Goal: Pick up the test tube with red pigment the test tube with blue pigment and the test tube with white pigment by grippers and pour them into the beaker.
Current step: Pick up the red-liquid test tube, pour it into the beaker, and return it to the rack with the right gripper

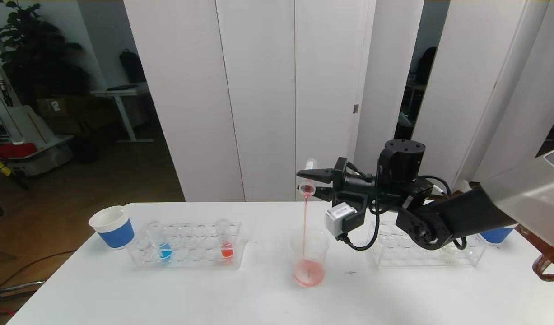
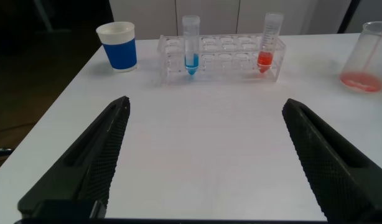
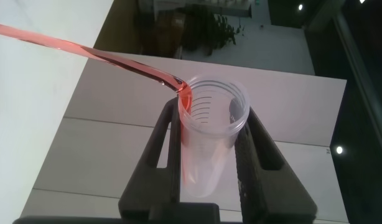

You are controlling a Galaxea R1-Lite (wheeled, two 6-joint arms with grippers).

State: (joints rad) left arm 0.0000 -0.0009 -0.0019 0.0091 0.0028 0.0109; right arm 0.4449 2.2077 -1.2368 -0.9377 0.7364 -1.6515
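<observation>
- Head view: right hand clamps a tilted test tube; a thin red stream falls into the beaker on the tabletop.
- Left hand hangs low, fingers apart.
- Blue-pigment tube stands in the left rack, beside a red one.

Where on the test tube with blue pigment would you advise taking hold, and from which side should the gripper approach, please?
Probably the bare upper stretch of the test tube with blue pigment, above the rack. It stands upright with only its lower end in a hole, so coming in level from the table's near side, where the open left gripper faces it, looks best. The red-orange tube stands several holes away.
</observation>
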